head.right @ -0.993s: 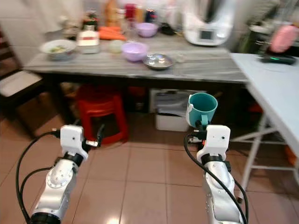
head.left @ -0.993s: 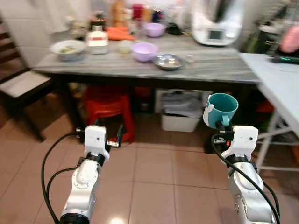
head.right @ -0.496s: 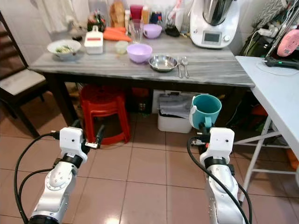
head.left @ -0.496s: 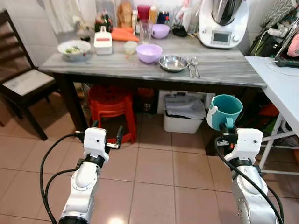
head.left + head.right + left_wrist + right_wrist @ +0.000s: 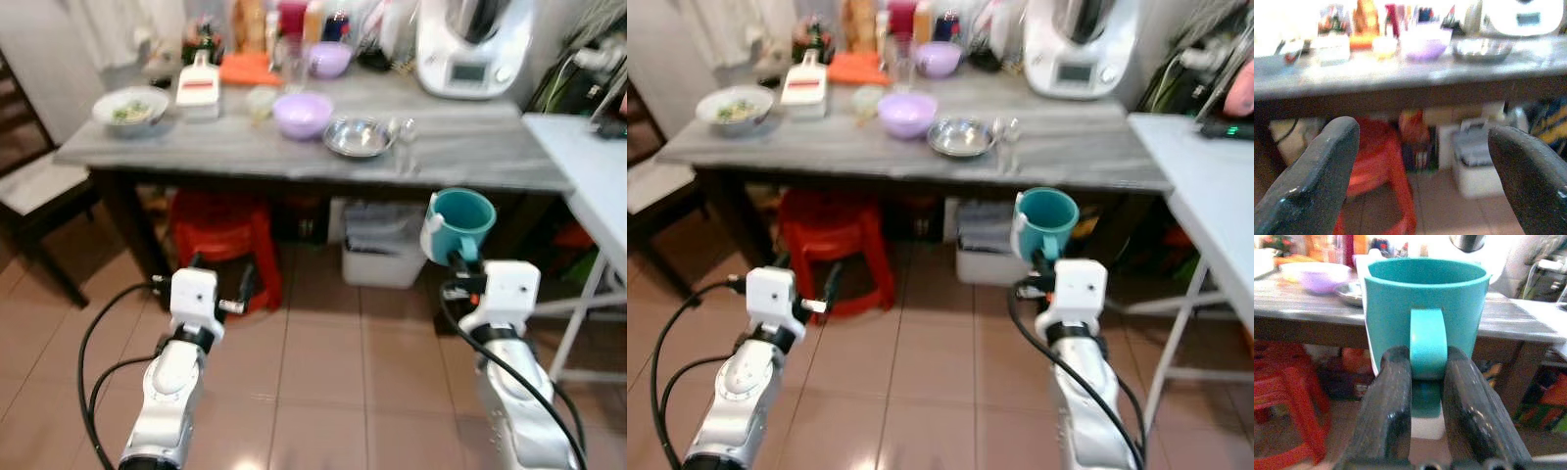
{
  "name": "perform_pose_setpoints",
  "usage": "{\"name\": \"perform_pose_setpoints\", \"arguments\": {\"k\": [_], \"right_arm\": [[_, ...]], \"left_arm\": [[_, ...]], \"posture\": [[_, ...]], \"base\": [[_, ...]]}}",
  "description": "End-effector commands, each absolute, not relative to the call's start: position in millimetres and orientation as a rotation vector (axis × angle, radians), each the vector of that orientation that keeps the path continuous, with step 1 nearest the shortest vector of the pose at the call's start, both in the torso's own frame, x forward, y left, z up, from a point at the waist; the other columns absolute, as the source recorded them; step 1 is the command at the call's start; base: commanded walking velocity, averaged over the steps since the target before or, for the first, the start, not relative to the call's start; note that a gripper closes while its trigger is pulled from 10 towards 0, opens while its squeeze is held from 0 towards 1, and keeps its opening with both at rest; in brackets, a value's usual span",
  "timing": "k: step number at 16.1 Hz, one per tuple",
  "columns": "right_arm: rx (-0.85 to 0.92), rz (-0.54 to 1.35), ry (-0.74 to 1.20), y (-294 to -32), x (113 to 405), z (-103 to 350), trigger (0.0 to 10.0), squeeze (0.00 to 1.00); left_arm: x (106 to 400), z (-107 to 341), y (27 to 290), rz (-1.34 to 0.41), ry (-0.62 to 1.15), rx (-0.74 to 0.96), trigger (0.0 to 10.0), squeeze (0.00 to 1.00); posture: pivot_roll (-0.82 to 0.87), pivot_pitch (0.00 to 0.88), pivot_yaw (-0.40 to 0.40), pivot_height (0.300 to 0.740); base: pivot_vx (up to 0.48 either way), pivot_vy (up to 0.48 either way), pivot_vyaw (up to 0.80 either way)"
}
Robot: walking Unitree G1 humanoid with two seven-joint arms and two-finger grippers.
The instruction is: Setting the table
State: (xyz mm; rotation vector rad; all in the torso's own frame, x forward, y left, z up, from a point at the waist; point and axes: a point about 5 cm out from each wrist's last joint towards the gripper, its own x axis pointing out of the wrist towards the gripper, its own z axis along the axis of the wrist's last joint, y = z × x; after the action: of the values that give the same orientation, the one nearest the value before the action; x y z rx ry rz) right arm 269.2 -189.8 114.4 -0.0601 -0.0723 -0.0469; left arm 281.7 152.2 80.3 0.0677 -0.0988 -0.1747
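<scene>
Dark wooden chair: far left, beside the table end, pale seat pad.

Grey marble-topped table: spans the scene ahead of the robot. Contents from the left:
- White bowl holding greenish food, near the left end.
- White container with a red label, just beside the bowl.
- Orange item behind it, among blurred bottles at the back edge.
- Small purple bowl, at the back.
- Large purple bowl, towards the middle.
- Steel bowl, just beside the large purple bowl on its right.
- White kitchen appliance with a small display, at the back right.

Red plastic stool: under the table, left part. White storage box: under the table, right of the stool.

Left gripper: raised low in front of the stool, fingers spread wide apart, nothing between them.

Right gripper: raised before the table's front edge, fingers pressed together on the handle of the teal mug. Mug upright, mouth open to the top, carried in the air above tabletop level, well apart from the dishes.

White side table: far right, on thin white legs. Tiled floor: reddish-brown.
</scene>
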Motion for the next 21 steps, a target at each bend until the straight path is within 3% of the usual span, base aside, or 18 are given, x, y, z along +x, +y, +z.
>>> {"name": "perform_pose_setpoints", "arguments": {"k": [1, 21], "right_arm": [[-0.075, -0.066, -0.1, -196.8, 269.9, 121.2, 10.0, 0.0], [-0.09, -0.088, -0.154, -195.6, 274.5, 132.6, 10.0, 0.0]], "left_arm": [[282.3, 80.5, 142.6, -0.21, -0.1, 0.06, 10.0, 0.0], [280.2, 87.5, 142.7, -0.233, -0.108, 0.058, 10.0, 0.0]], "posture": [[-0.08, 0.0, -0.026, 0.74], [-0.08, 0.0, -0.004, 0.74]], "base": [[0.48, 0.0, 0.0], [0.48, 0.0, 0.07]]}}
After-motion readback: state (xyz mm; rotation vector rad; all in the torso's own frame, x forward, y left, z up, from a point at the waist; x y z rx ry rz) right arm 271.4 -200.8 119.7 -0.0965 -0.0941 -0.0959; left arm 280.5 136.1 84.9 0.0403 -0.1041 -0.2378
